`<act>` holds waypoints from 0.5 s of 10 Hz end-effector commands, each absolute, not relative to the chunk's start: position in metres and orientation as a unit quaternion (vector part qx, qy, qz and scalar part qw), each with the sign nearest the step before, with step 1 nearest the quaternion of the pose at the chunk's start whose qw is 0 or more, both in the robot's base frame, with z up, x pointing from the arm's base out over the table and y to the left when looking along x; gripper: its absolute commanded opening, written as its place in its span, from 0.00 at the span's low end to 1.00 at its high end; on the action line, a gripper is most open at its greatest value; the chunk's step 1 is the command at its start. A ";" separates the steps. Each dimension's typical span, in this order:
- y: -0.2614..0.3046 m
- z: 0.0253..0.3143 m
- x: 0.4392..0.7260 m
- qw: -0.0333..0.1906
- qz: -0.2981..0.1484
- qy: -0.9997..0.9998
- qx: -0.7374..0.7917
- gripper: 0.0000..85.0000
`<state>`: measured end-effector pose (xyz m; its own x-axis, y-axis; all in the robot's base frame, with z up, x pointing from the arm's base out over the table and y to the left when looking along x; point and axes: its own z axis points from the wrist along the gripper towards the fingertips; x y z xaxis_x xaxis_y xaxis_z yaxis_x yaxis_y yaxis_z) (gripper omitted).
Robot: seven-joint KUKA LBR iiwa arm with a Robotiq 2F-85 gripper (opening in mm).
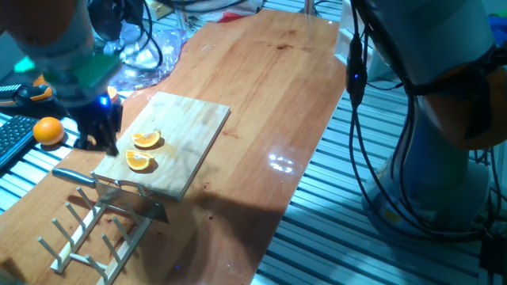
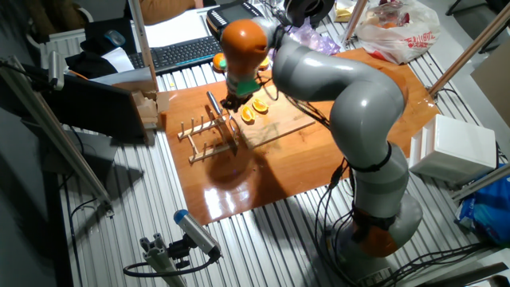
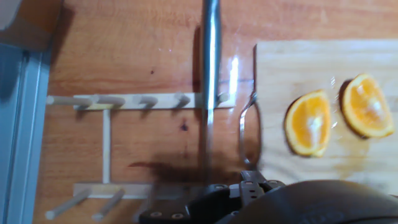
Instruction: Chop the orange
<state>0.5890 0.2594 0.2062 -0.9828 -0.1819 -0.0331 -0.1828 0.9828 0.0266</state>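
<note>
The orange lies in front of you as two wedges on the pale wooden cutting board, cut faces up, close together but not touching; the nearer wedge sits close to the board's left edge, the other just beyond it. Nearest to you in the one fixed view, a wooden peg rack stands on the brown table, touching or just short of the board's near edge. A knife lies across the rack, its metal handle pointing left and its blade reaching past the board's near corner. In the hand view you see the knife running straight up the picture over the rack, with the board and both wedges to its right. Just left of the board, the gripper hangs over the table beside the wedges; you cannot tell how far its jaws are parted, and nothing shows between them. Farther left, a whole round orange rests off the table, next to a black keyboard. At the far end, crumpled clear plastic lies at the table's left edge.
</note>
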 end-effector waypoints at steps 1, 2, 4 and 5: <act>0.253 0.212 0.595 0.011 0.020 0.995 -0.098 0.00; 0.248 0.220 0.600 0.004 0.025 0.994 -0.103 0.00; 0.245 0.224 0.603 0.000 0.024 0.995 -0.100 0.00; 0.246 0.225 0.603 0.003 0.024 0.995 -0.097 0.00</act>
<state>0.6026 0.2465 0.2248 -0.9814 -0.1911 -0.0153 -0.1916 0.9806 0.0410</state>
